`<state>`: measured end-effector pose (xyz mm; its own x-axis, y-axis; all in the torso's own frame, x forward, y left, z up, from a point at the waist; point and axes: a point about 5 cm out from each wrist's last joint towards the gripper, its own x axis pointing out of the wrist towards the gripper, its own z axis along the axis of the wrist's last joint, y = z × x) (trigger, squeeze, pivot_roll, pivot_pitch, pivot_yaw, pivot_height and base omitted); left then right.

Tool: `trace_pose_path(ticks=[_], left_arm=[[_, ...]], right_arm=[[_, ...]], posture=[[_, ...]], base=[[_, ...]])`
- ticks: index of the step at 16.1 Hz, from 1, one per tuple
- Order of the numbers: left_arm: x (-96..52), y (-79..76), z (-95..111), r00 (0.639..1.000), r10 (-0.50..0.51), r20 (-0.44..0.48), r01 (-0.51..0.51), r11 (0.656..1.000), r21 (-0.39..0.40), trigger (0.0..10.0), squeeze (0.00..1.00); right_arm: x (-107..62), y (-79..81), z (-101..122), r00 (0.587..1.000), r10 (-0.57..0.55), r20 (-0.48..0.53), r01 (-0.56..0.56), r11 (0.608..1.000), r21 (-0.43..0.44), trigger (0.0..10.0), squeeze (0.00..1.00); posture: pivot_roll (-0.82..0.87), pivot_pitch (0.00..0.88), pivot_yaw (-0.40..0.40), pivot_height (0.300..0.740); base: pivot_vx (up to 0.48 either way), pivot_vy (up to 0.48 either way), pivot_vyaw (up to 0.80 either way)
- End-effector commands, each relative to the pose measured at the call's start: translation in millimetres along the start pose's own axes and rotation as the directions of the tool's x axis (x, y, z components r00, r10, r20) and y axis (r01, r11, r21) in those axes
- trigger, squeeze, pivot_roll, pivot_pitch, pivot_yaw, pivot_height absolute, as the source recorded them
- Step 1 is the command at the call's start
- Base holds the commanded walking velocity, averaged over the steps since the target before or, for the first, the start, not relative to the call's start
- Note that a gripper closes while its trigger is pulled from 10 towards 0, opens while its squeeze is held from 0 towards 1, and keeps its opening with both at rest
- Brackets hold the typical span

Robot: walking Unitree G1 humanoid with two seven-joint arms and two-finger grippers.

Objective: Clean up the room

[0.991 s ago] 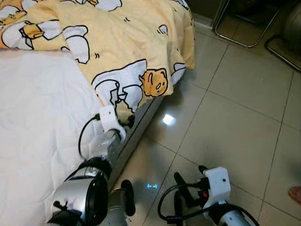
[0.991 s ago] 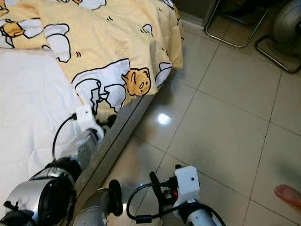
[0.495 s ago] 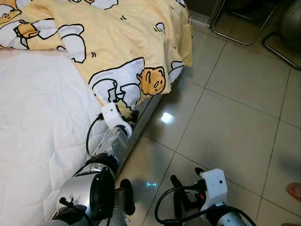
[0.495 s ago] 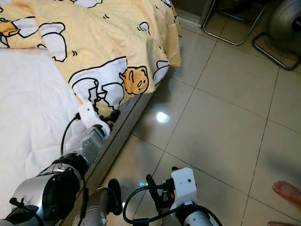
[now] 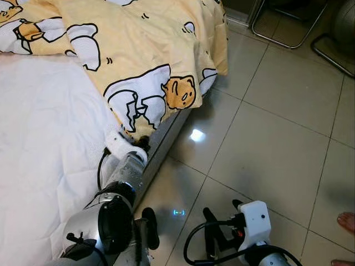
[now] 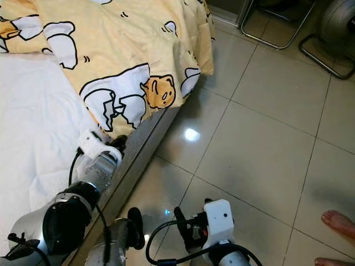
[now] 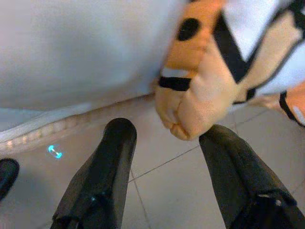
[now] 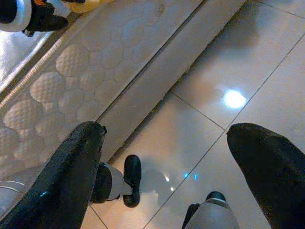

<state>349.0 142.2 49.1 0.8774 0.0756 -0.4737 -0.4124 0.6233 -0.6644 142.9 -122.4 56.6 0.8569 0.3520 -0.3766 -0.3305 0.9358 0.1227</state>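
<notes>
A yellow blanket [image 5: 144,50] printed with cartoon eggs lies rumpled over the far part of a bed, one corner hanging over the bed's side. My left gripper [image 5: 142,143] is at that side, right under the hanging corner. In the left wrist view the gripper [image 7: 167,138] is open, and the bunched blanket corner [image 7: 190,105] sits just beyond the fingertips, between them. My right gripper [image 5: 222,216] hangs low over the floor tiles, open wide with nothing in it [image 8: 164,143].
The white mattress [image 5: 44,138] spans the left, with the bed's grey side rail [image 5: 169,133] along it. Glossy floor tiles [image 5: 277,138] lie to the right. Metal chair legs [image 5: 283,33] and a fan base [image 5: 338,52] stand at the back. A person's foot [image 5: 346,221] is at the right edge.
My left wrist has shifted slightly left and down along the bed's side, closer under the blanket corner. The camera has moved a little. The right arm stays low.
</notes>
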Motion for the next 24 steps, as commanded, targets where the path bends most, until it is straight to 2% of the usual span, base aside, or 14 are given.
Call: trace_pose_path(ticks=[1,5,10,13,15,17,18,20,22,23,24], left_arm=[[-1.7,12.5,-7.5,0.998,0.049,-0.024,-0.050,0.998,-0.033,0.0,0.00],[-0.3,0.4,-1.0,1.000,-0.011,0.015,0.013,0.990,-0.144,0.0,0.00],[0.6,-1.6,7.6,0.998,-0.028,0.056,0.039,0.979,-0.199,0.0,0.00],[-0.2,-0.9,3.4,0.996,-0.080,0.033,0.082,0.995,-0.063,0.0,0.00],[-1.4,7.9,1.9,0.995,-0.104,0.012,0.103,0.992,0.073,0.0,0.00],[-2.8,16.4,0.5,0.993,-0.119,-0.002,0.118,0.981,0.151,0.0,0.00],[-4.4,23.8,0.4,0.989,-0.147,-0.014,0.146,0.962,0.231,0.0,0.00],[-5.9,28.7,-2.0,0.985,-0.167,-0.035,0.169,0.942,0.289,0.0,0.00],[-10.2,39.4,-10.3,0.974,-0.204,-0.097,0.226,0.885,0.407,0.0,0.00],[-10.8,40.8,-11.7,0.972,-0.208,-0.107,0.234,0.876,0.421,0.0,0.00],[-14.3,48.2,-17.1,0.961,-0.232,-0.149,0.276,0.832,0.482,0.0,0.00]], right_arm=[[-5.6,0.6,-4.3,1.000,-0.006,-0.028,0.007,1.000,0.013,10.0,0.00],[-9.3,-0.9,-4.6,0.999,-0.014,-0.035,0.014,1.000,0.011,10.0,0.00],[-11.0,-3.2,-3.3,0.999,-0.014,-0.041,0.014,1.000,0.004,10.0,0.00],[-10.8,-4.2,-2.0,0.999,-0.010,-0.039,0.010,1.000,0.001,10.0,0.00],[-6.1,-4.3,-1.9,0.999,-0.001,-0.035,0.001,1.000,-0.001,10.0,0.00],[-0.7,-2.6,0.4,1.000,0.020,-0.018,-0.020,1.000,-0.010,10.0,0.00],[1.1,0.2,10.4,0.997,0.063,0.033,-0.061,0.998,-0.035,10.0,0.00],[1.2,-0.5,15.1,0.995,0.092,0.048,-0.089,0.994,-0.071,10.0,0.00],[1.5,-4.6,17.4,0.993,0.108,0.054,-0.103,0.991,-0.084,10.0,0.00],[1.9,-4.6,18.0,0.992,0.112,0.057,-0.107,0.991,-0.086,10.0,0.00],[4.4,-4.2,20.6,0.989,0.128,0.071,-0.122,0.989,-0.087,10.0,0.00]], posture=[[-0.33,0.371,0.040,0.740],[-0.34,0.373,0.031,0.740],[-0.35,0.374,0.017,0.740],[-0.34,0.365,0.020,0.740],[-0.32,0.353,0.029,0.740],[-0.30,0.332,0.035,0.740],[-0.28,0.309,0.039,0.740],[-0.27,0.290,0.040,0.740],[-0.25,0.260,0.043,0.740],[-0.25,0.257,0.044,0.740],[-0.24,0.241,0.049,0.740]], base=[[0.000,0.000,0.00],[0.000,0.000,0.00],[0.000,0.000,0.00],[0.000,0.000,0.00],[0.000,0.000,0.00],[0.000,0.000,0.00],[0.000,0.000,0.00],[0.000,0.000,0.00],[0.000,0.000,0.00],[0.000,0.000,0.00],[0.000,0.000,0.00]])
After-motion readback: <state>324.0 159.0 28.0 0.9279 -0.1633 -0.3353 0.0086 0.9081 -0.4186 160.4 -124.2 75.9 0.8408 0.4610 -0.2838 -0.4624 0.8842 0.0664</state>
